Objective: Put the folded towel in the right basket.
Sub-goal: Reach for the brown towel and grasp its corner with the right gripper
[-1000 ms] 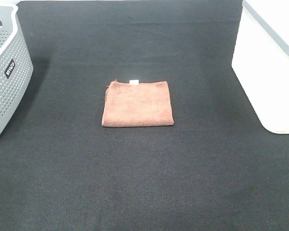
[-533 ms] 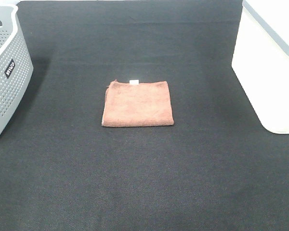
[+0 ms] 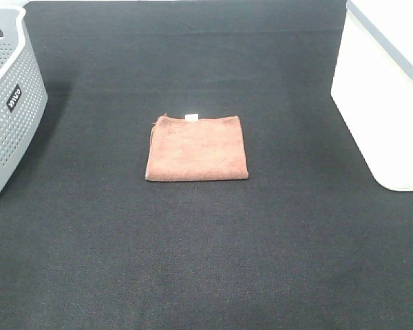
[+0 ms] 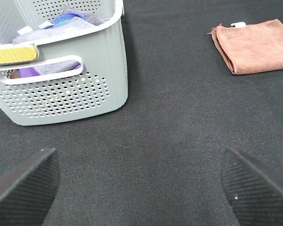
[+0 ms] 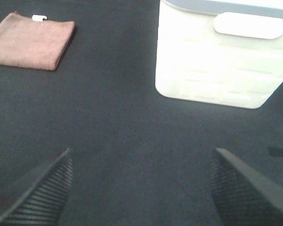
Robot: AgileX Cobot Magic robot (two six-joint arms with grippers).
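A folded brown towel with a small white tag lies flat in the middle of the black cloth. It also shows in the left wrist view and the right wrist view. The white right basket stands at the right edge; it also shows in the right wrist view. My left gripper is open and empty, over bare cloth, well short of the towel. My right gripper is open and empty, over bare cloth between towel and basket. Neither gripper shows in the high view.
A grey perforated basket stands at the left edge; in the left wrist view it holds blue and purple cloths. The black cloth covers the whole table.
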